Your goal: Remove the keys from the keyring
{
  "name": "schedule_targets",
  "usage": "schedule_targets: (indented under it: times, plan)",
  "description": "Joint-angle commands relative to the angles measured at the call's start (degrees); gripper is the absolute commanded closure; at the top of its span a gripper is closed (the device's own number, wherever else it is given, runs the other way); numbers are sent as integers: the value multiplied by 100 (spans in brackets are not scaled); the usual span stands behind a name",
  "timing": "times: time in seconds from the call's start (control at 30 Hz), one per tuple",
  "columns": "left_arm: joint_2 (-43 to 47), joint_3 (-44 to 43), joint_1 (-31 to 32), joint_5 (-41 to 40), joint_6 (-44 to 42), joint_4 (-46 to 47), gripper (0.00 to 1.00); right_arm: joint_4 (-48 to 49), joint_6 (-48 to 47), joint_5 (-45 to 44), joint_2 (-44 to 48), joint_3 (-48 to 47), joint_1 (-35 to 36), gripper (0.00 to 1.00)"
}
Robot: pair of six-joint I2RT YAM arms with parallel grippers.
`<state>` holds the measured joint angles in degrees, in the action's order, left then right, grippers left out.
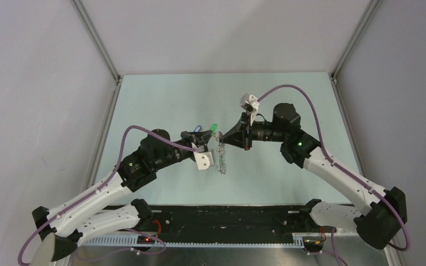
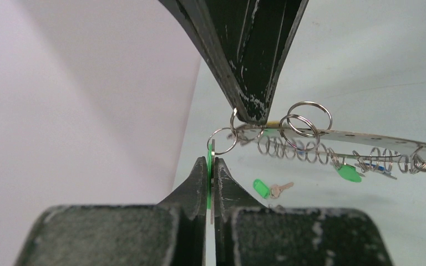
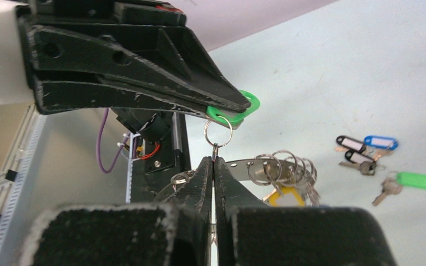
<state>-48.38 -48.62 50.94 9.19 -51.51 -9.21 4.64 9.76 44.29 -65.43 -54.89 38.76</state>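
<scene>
The keyring [image 2: 360,137] is a flat grey perforated metal band hung with several small split rings and keys; it also shows in the right wrist view [image 3: 253,165] and hangs between the arms in the top view [image 1: 221,159]. My right gripper [image 3: 214,162] is shut on the band's end, its fingers [image 2: 249,105] reaching in from the right. My left gripper [image 2: 211,166] is shut on a green-tagged key [image 3: 238,108] joined to the band by a small split ring [image 3: 218,132]. A yellow tag [image 3: 285,195] and a green tag [image 2: 348,173] still hang from the band. In the top view the grippers meet tip to tip, left [image 1: 206,141] and right [image 1: 225,138].
Loose keys lie on the pale table beyond the grippers: black-tagged [image 3: 350,143] and blue-tagged [image 3: 381,142] ones and a green-tagged one [image 3: 415,180], the last also in the left wrist view [image 2: 262,187]. Grey walls enclose the table on three sides.
</scene>
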Motion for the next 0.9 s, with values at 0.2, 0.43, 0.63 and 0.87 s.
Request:
schedule_targets:
  times: [0.2, 0.43, 0.63, 0.87]
  plan:
    - [61, -156, -36, -137, -11, 616, 100, 123, -1033, 526, 347, -77, 5, 100]
    - [-1, -165, -77, 79, 106, 615, 100, 501, -1829, 849, 313, -80, -3, 100]
    - [-54, -218, -236, 556, 256, 569, 100, 1119, -1523, 1508, 222, -95, -185, 100]
    - [-86, -311, -280, 794, 306, 468, 100, 870, -1317, 2022, -93, -469, -251, 100]
